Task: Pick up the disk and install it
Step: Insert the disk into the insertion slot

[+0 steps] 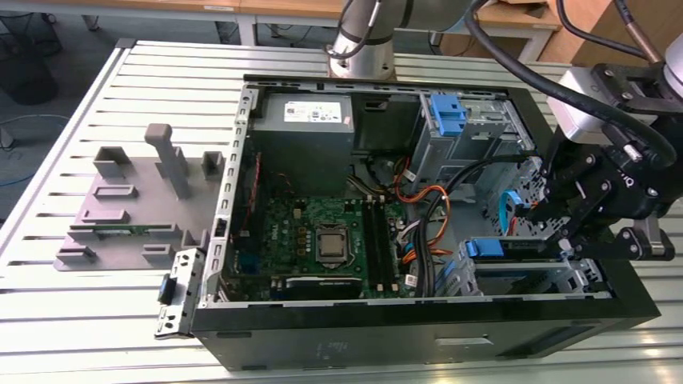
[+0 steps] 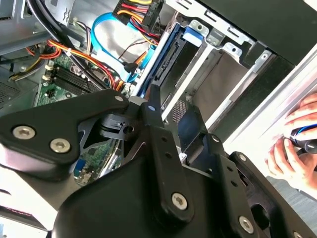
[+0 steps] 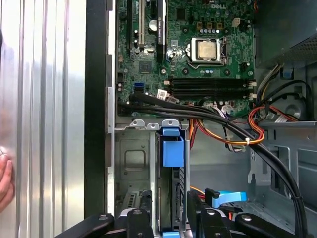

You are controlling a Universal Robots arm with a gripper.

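Most of the job looks done: the disk [image 3: 172, 163] is off the table [image 1: 107, 336] and stands on edge inside the bay [image 3: 131, 158], in the corner of the case [image 1: 427, 320] nearest the exterior view's right. In the first wrist view its blue carrier sits between the bay's metal walls, with the blue end tab level with the bay's rim beside the cables [image 3: 237, 134] that cross from the motherboard [image 3: 198, 49]. The claw [image 3: 170, 208] reaches down towards that corner with its fingers [image 3: 194, 208] apart above the bay, not on the disk, and by the look of it it is hanging free above the disk, not holding it. So picking up is finished and insertion is well under way. What remains open is whether the carrier is pushed fully home, since the bay's depth is hidden behind the claw's links; release is already made. The grey stand [image 1: 128, 208] sits bare of any drive near the table's edge at the exterior view's left, well apart from the case. A person's hand [image 2: 292, 144] rests on the table just outside the case wall next to the bay, near the work but not touching the claw.
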